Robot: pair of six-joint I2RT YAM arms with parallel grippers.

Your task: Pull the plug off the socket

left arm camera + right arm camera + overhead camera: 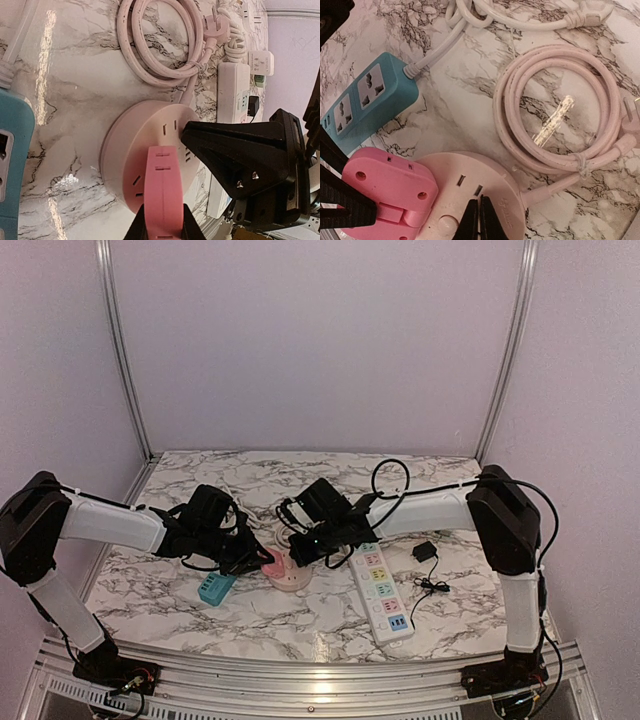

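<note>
A pink plug (pixel 163 190) sits against the top face of a round pale-pink socket (pixel 135 150). My left gripper (pixel 163 227) is shut on the plug, one black finger on each side. In the right wrist view the plug (pixel 387 192) covers the left part of the socket (pixel 485 180). My right gripper (pixel 480 220) is shut, its tips resting on the socket's top beside two slots. In the top view both grippers meet at the socket (pixel 292 578): the left gripper (pixel 258 560) on the plug (pixel 272 562), the right gripper (pixel 308 548) just right of it.
A blue power strip (pixel 215 587) lies left of the socket, also in the right wrist view (pixel 365 105). A white power strip (pixel 382 595) and a black adapter (pixel 424 552) lie to the right. The socket's coiled pink cable (pixel 560 110) lies behind it.
</note>
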